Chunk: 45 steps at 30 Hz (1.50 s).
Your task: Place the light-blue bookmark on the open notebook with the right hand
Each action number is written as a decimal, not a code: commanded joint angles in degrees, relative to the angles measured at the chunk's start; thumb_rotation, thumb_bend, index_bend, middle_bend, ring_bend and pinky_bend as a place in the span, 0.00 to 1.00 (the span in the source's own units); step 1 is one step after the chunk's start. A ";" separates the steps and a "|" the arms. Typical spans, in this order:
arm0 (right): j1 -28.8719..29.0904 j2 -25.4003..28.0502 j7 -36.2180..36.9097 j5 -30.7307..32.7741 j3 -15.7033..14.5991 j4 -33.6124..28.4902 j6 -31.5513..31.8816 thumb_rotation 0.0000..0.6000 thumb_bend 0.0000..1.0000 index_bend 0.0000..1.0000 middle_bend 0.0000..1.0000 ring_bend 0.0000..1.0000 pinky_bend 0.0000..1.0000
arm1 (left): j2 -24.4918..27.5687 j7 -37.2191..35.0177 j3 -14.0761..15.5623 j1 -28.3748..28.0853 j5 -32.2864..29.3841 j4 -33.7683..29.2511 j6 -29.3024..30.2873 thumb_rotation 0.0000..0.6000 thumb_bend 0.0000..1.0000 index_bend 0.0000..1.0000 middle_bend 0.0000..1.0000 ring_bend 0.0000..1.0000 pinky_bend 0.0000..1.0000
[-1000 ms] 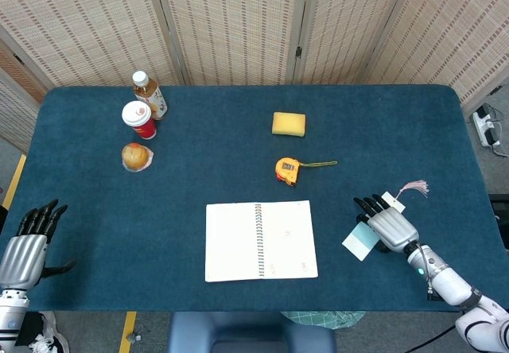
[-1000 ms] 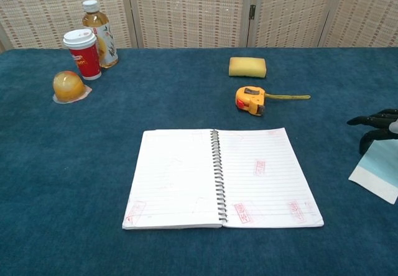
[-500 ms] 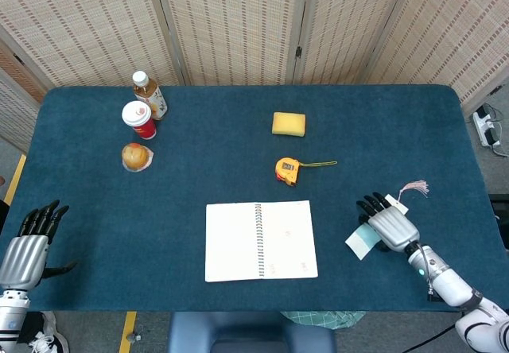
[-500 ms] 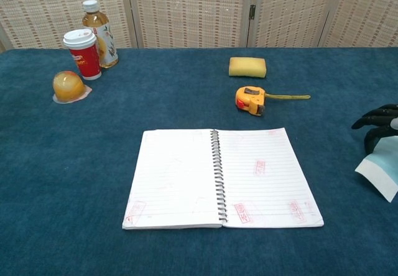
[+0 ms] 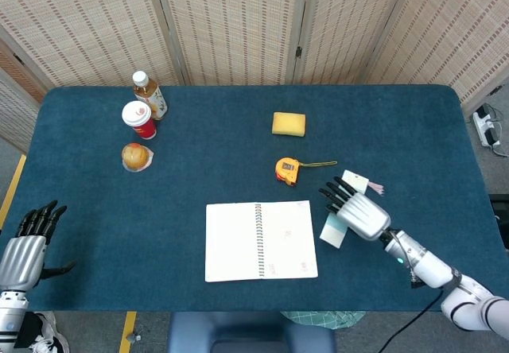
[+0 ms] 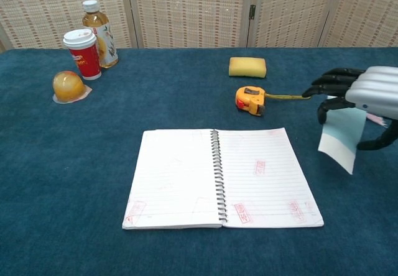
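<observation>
Dark blue worktop (image 5: 238,130), filling most of both views, unchanged since a second ago. Open notebook (image 5: 261,240) flat at lower centre of the head view, same spot as before, spiral running down its middle.

Right hand (image 5: 356,210), previously near the right edge of the head view, now shifted left and up, just right of the notebook's right page; in the chest view, risen from the right edge to the upper right (image 6: 367,99), off the cloth. Dark fingers (image 6: 329,80) curled over and pinching the middle of the light-blue bookmark (image 6: 341,136), thumb below on the near side. Bookmark hanging down from the fingers, tilted, lifted off the worktop, its lower corner beside but not over the notebook's right edge; earlier lying low at the frame's right border. Pinkish tassel (image 5: 374,188) trailing out at the right of the hand.

Left hand (image 5: 28,246) at lower left of the head view, over the worktop near its left edge, fingers extended and slightly apart, holding nothing, unmoved.

Yellow sponge (image 5: 288,123) upper centre, orange tape measure (image 5: 286,170) below it with its cord lying out to the right, both as before. Bottle (image 5: 148,95), red cup (image 5: 138,120) and round orange fruit (image 5: 136,157) clustered upper left, unchanged.
</observation>
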 commanded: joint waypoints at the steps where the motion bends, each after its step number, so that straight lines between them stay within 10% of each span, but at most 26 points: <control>1: 4.60 -4.21 3.85 -5.43 -1.02 5.41 3.18 1.00 0.20 0.47 0.10 0.01 0.00 | 0.23 -0.05 0.09 0.24 0.49 -0.26 0.55 1.00 0.16 0.11 0.03 0.00 0.00; 16: 12.98 -14.69 9.63 -10.88 -4.25 14.84 4.22 1.00 0.19 0.46 0.08 0.01 0.00 | 0.94 -2.55 -0.02 0.12 0.39 0.27 0.01 1.00 0.16 0.11 0.03 0.00 0.00; 45: 14.98 -13.38 6.75 -10.83 -9.28 11.11 3.66 1.00 0.18 0.45 0.08 0.02 0.00 | 1.00 -4.48 -0.48 -0.06 -0.34 1.16 -0.54 1.00 0.15 0.11 0.03 0.00 0.00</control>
